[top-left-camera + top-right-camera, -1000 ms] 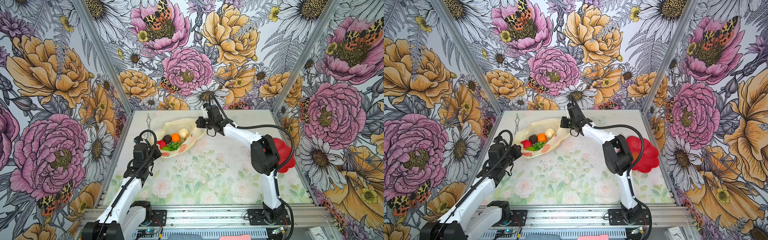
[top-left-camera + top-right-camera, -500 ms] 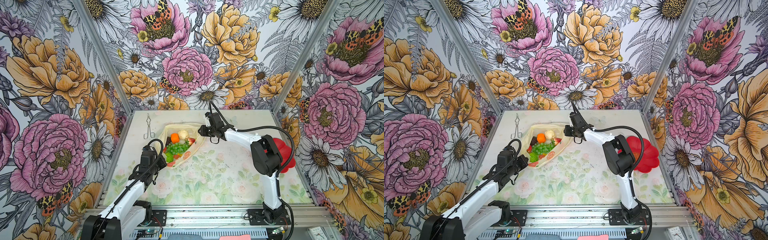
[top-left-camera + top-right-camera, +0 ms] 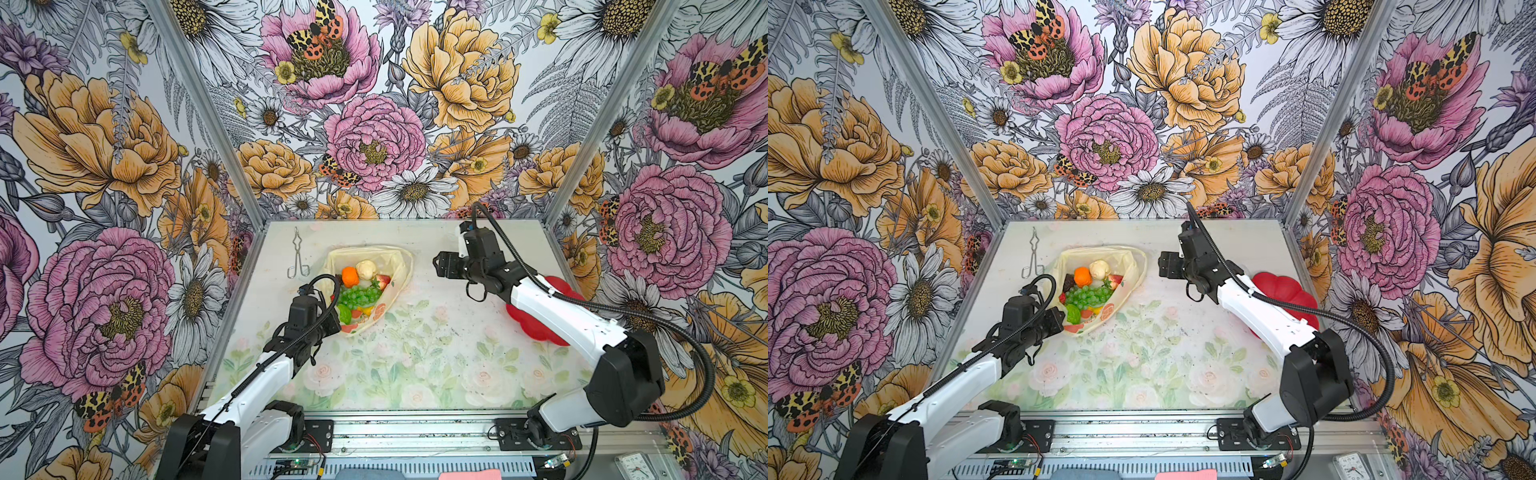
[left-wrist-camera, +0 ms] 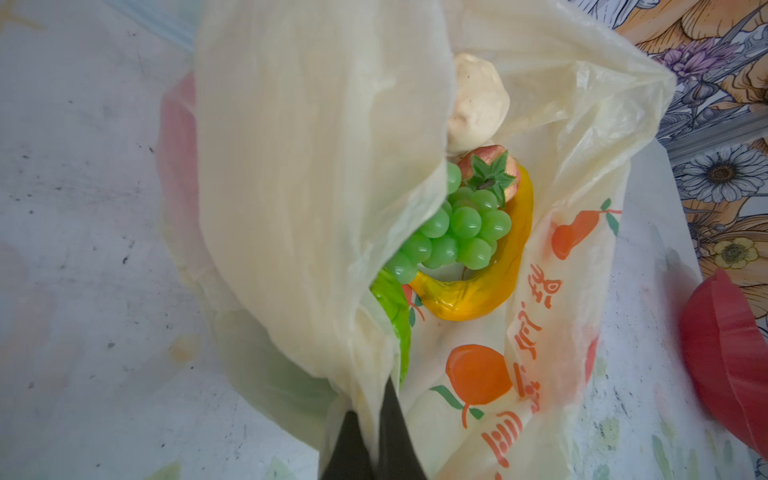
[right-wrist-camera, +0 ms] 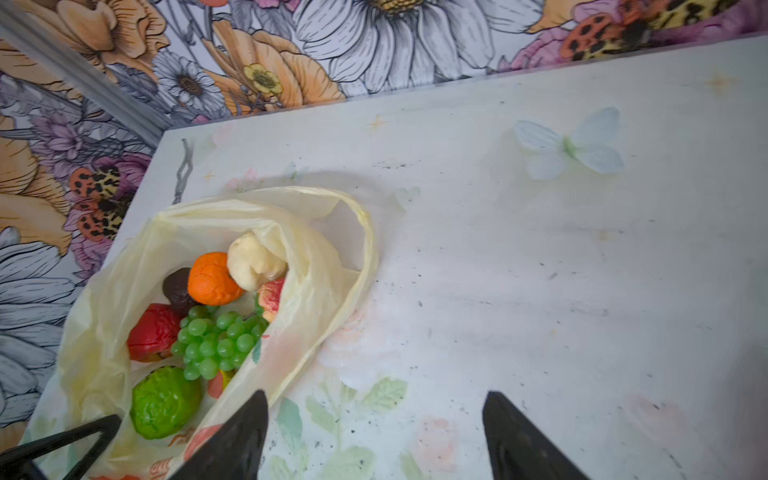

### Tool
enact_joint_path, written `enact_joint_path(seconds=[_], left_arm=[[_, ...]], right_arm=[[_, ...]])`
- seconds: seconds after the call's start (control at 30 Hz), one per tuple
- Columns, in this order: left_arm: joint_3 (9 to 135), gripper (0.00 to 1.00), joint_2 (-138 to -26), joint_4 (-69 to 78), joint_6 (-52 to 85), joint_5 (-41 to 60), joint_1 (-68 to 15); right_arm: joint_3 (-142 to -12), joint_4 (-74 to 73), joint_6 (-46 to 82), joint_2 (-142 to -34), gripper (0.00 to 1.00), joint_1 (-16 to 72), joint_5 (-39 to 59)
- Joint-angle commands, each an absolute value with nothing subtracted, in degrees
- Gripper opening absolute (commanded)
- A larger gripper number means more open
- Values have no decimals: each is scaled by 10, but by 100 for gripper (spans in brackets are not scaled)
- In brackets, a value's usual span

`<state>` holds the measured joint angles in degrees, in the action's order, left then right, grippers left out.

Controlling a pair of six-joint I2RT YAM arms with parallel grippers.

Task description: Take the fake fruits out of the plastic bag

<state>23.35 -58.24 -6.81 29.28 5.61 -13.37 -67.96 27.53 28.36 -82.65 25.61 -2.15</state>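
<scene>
Plastic bag (image 3: 400, 270) lies slumped on the worktop (image 3: 415, 374), left of the middle and toward the far edge, with its mouth gaping on the far side. Fake fruits (image 3: 1088, 293) are all inside it.
- Orange (image 3: 350, 276) and cream bumpy piece (image 3: 366, 269) sit side by side nearest the mouth.
- Dark brown one (image 5: 178, 286) touches the orange.
- Strawberry (image 3: 383, 281) rests against the bag's right wall.
- Green grape bunch (image 3: 359, 294) is in the middle, with the red apple (image 5: 151, 332) beside it.
- Banana (image 4: 490, 291) curls under the grapes.
- Green round fruit (image 3: 344, 313) lies toward the near end.

Left fingers (image 4: 395, 440) are pressed together on a fold of the bag's film at its near end. The film rises in a sheet over part of the fruit.

Right fingers (image 5: 515, 444) are spread wide with nothing between them. They hover above the worktop just right of the bag's mouth, clear of it in both top views.

Metal tongs (image 3: 297, 259) lie near the far left corner, apart from the bag. Red flower-shaped plate (image 3: 561, 286) sits at the right edge, partly hidden under the right arm.
</scene>
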Motion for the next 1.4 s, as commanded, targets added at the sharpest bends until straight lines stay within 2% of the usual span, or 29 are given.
enact_joint_path(seconds=[0.0,0.13,0.23,0.37,0.57,0.8,1.1,1.37], left_arm=[[234,0,-577,-31,263,62,-147],[236,0,-571,-26,257,58,-158],[233,0,-565,-24,255,55,-161],[230,0,-562,-20,254,53,-162],[227,0,-552,-22,252,44,-167],[228,0,-548,-26,249,34,-174],[229,0,-547,-27,247,22,-180],[226,0,-540,-29,245,12,-184]], right_arm=[[-638,383,263,-795,85,228,-120],[-578,406,261,-768,88,169,-139],[-546,403,261,-770,94,116,-135],[-543,399,256,-810,98,86,-142],[-547,358,254,-882,98,54,-121],[-553,331,258,-943,97,52,-96],[-535,326,260,-937,96,78,-74],[-528,327,275,-916,94,137,-50]])
